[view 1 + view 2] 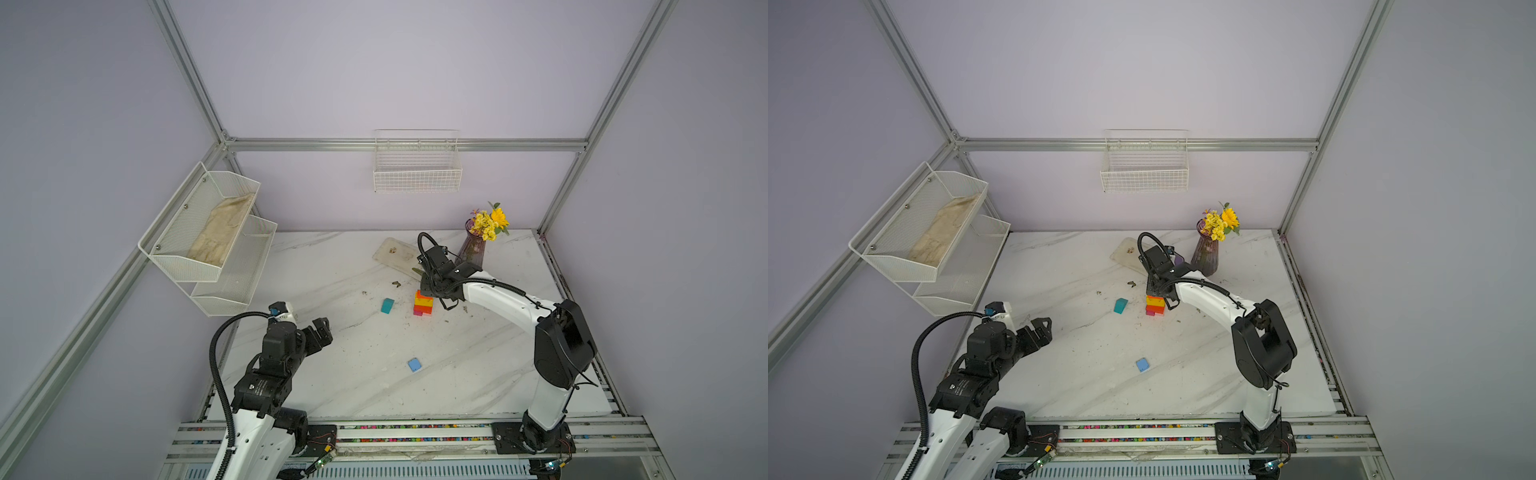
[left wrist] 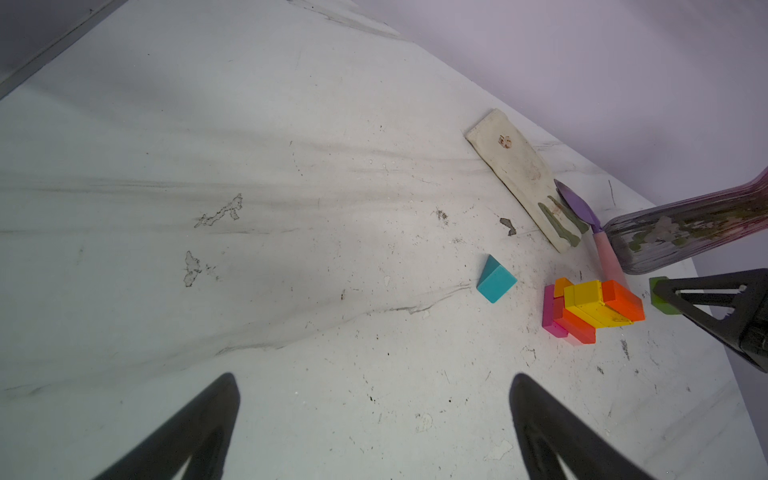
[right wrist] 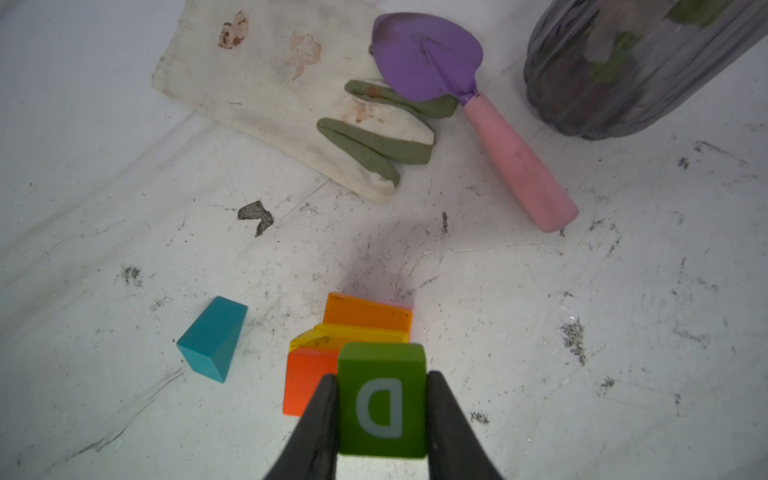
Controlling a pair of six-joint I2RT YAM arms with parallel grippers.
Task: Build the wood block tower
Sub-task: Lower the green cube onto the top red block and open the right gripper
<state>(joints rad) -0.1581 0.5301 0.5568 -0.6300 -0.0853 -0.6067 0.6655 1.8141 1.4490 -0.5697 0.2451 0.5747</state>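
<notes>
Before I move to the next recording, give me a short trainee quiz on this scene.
1. True or false: the left gripper is shut on a block.
2. The right gripper holds a block above the tower. Its colour: A red, B green, C blue?
3. How many blocks lie loose on the table, away from the tower?
Key: 1 false, it is open and empty. 2 B. 3 two: the teal block and the blue block.
</notes>
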